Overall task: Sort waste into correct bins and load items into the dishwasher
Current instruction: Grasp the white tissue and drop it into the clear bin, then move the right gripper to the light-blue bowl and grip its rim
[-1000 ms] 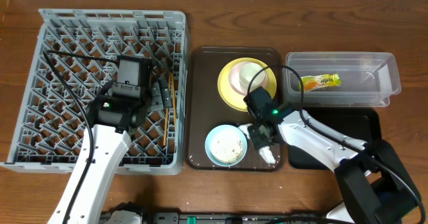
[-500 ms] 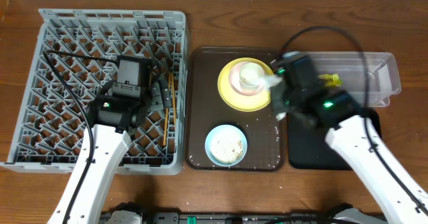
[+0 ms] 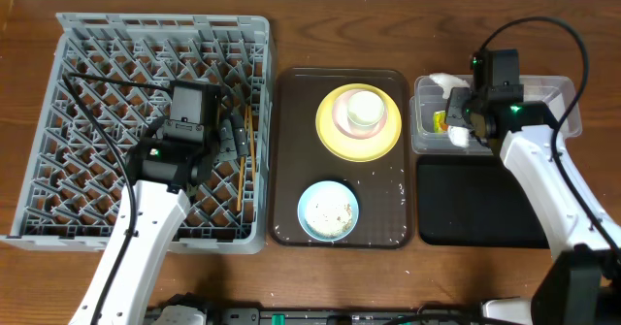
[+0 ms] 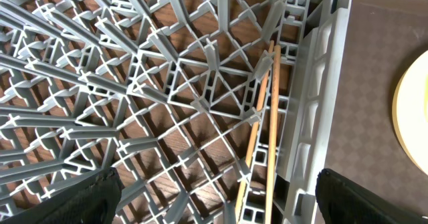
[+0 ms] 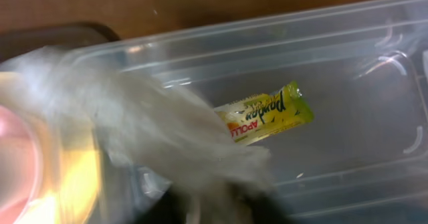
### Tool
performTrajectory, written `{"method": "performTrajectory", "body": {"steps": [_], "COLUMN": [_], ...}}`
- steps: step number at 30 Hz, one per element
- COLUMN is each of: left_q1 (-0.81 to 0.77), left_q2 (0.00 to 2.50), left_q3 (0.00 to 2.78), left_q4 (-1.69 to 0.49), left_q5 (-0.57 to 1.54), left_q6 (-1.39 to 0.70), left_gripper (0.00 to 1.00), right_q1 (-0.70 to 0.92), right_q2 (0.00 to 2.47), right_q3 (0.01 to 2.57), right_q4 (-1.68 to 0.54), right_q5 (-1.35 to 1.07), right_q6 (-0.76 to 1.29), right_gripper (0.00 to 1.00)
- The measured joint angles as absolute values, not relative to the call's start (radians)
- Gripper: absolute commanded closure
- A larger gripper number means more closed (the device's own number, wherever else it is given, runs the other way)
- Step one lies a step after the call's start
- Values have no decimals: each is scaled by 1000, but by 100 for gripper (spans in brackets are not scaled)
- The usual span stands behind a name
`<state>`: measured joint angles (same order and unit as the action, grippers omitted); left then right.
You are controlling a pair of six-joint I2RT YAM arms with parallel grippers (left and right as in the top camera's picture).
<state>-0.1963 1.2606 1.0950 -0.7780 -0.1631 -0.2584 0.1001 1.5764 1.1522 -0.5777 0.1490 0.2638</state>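
Right claw (image 3: 456, 121), napkin (image 3: 444, 81) now over tub (image 3: 543, 121)

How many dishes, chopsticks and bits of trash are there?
plate: 1
bowl: 2
cup: 1
chopsticks: 2
wrapper: 1
napkin: 1
Total: 8

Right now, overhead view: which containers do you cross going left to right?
grey dish rack → brown serving tray → clear plastic tub. The black tray is left out, since it spans the same width as the tub.
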Motion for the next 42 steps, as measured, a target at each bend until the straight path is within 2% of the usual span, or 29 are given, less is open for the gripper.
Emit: {"method": "performTrajectory", "body": {"steps": [1, 7, 9, 11, 15, 17, 18, 21, 27, 33, 36, 42], "left_q1": [-196, -196, -196, -196, -196, -196, -196, -196, -196, -196, -196, -196], "left_q2": [1261, 1261, 1261, 1261, 1261, 1261, 1261, 1261, 1261, 1261, 1261, 1261], "left_q3": [1095, 1095, 1095, 1095, 1095, 1095, 1095, 1095, 1095, 1095, 1095, 1095], "left_q4": [-778, -778, -778, -778, -778, -778, -778, -778, -778, -778, -778, -778], "left_q5": [-163, -163, -163, -163, -163, -163, -163, -163, -163, -163, -163, -163], "left_q6": [-258, -258, -258, -258, -258, -258, -258, -258, -258, -258, -258, -258], "left_gripper": [7, 7, 7, 7, 7, 7, 7, 7, 7, 7, 7, 7], "right_q1": [96, 88, 88, 88, 95, 121, 141, 251, 559, 781, 843, 855], "right_q2": [1583, 1552, 1502, 1435, 1302, 1266, 1258, 1266, 1303, 1402, 1487, 1625], "right_q3": [1150, 1149, 1149, 1150, 1167, 1173, 1174, 1172, 1130, 1055, 1028, 1019], "right_q4": [-576, -576, -580, -594, -698, -774, -813, -905, -855, -721, -680, -669], "right_q5": [148, 134, 103, 54, -80, -141, -165, -216, -236, -154, -81, 55], "right_q6": [263, 232, 214, 194, 175, 170, 164, 148, 134, 195, 253, 315], "right_gripper": [1, 1, 8, 24, 46, 71, 80, 99, 99, 99, 99, 99]}}
